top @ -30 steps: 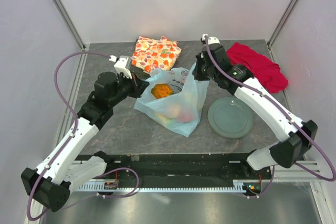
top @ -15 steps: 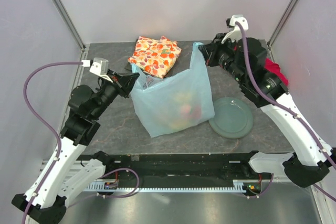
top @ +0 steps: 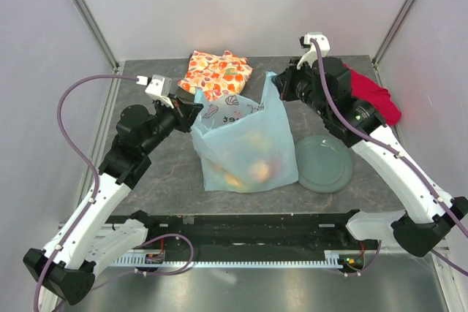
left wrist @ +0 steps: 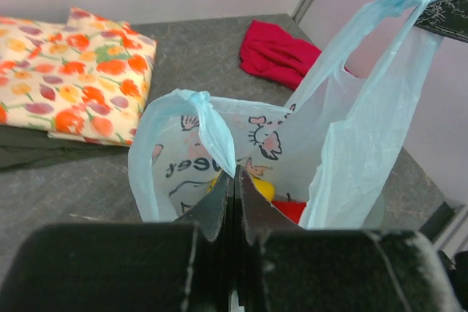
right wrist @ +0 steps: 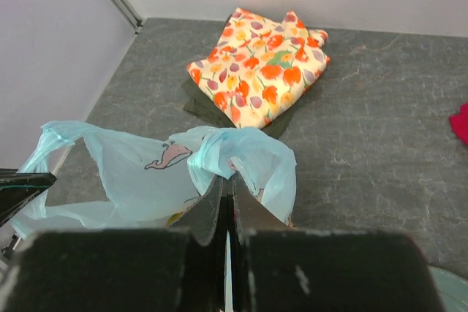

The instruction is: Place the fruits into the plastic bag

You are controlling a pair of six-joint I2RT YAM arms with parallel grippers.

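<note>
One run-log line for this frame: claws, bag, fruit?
left claw: shut on plastic bag handle | right claw: shut on other handle | bag: upright, stretched between claws | fruits: inside bag

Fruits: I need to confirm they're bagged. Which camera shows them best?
Top external: the fruits show as blurred yellow and orange shapes low inside, through the wall of the plastic bag. Left wrist glimpses only a yellow piece and a red piece through the mouth. Right wrist shows none clearly.

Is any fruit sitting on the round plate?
No, the round plate is bare; the fruits show through the plastic bag.
</note>
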